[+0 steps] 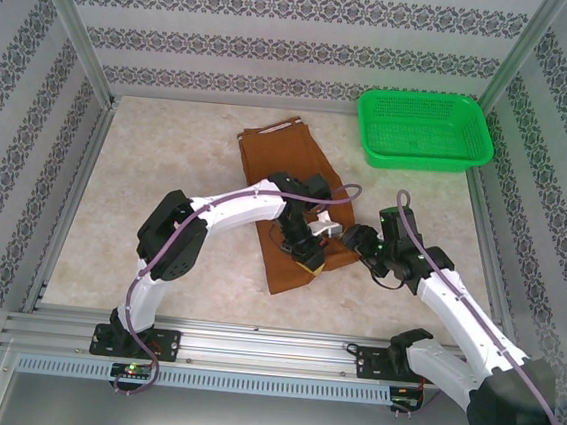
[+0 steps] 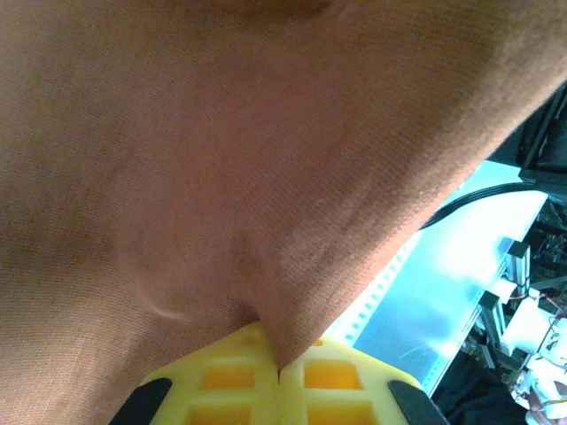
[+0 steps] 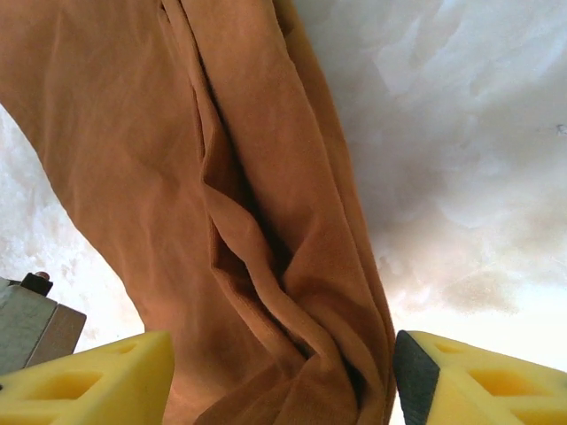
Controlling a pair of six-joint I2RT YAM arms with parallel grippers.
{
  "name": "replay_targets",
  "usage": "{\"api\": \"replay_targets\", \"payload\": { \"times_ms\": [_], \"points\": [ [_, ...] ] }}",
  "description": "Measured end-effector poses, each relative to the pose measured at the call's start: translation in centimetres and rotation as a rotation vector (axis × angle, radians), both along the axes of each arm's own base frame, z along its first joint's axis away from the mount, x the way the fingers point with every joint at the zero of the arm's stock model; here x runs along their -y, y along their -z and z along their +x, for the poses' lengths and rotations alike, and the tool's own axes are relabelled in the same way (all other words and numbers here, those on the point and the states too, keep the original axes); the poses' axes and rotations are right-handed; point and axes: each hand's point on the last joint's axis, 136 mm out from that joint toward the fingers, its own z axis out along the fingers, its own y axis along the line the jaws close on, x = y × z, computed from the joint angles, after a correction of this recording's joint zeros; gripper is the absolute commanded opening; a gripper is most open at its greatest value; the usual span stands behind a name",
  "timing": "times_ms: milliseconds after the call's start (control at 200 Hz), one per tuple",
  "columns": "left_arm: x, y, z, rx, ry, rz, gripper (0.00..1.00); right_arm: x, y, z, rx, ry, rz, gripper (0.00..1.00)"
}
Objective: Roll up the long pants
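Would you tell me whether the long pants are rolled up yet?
Not rolled: the long pants lie as a folded strip, the left hand pinching their cloth.

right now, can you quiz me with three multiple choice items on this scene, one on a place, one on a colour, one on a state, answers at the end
1. Where does the basket stand?
A. at the far right corner of the table
B. at the near left corner
C. in the middle

2. What colour is the basket?
A. blue
B. red
C. green

3. How is the left gripper?
A. open
B. shut on the pants
C. shut on the basket

Answers:
1 A, as the top view shows it by the far right post.
2 C, as its mesh is bright green.
3 B, as the left wrist view shows cloth pinched between the closed yellow fingers.
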Motion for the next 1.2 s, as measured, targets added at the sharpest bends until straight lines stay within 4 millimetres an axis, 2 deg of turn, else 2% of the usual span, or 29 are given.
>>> {"api": "replay_targets", "payload": {
  "times_ms": [370, 450, 520, 799, 1054, 1124, 1159, 1199],
  "points": [
    [-0.9, 1.4, 0.5, -0.016, -0.072, 0.079, 0.04, -1.8, 1.7, -0.1, -0.066, -0.003, -0.009, 0.67],
    [-1.0, 1.5, 0.6, -0.012, -0.076, 0.085, 0.04, -2.0, 1.7, -0.1, -0.069, 0.006, -0.005, 0.68],
    [-1.0, 1.5, 0.7, -0.009, -0.078, 0.086, 0.04, -2.1, 1.7, -0.3, -0.074, 0.013, -0.002, 0.72],
    [-0.2, 1.6, 1.5, 0.037, -0.081, 0.054, 0.04, -1.9, 1.1, -1.6, -0.072, -0.003, 0.017, 0.74],
    [-0.1, 2.1, 1.6, 0.055, -0.087, 0.060, 0.05, -2.0, 3.2, -2.6, -0.153, -0.016, 0.020, 0.75],
    [0.0, 2.3, 1.3, 0.054, -0.078, 0.061, 0.10, -1.9, 3.5, -2.8, -0.162, -0.016, 0.017, 0.75],
    [0.0, 2.4, 1.0, 0.055, -0.069, 0.062, 0.22, -1.8, 3.6, -3.0, -0.172, -0.017, 0.014, 0.75],
    [0.0, 2.5, 0.7, 0.058, -0.058, 0.065, 0.30, -1.5, 3.8, -3.3, -0.189, -0.017, 0.008, 0.75]
  ]
}}
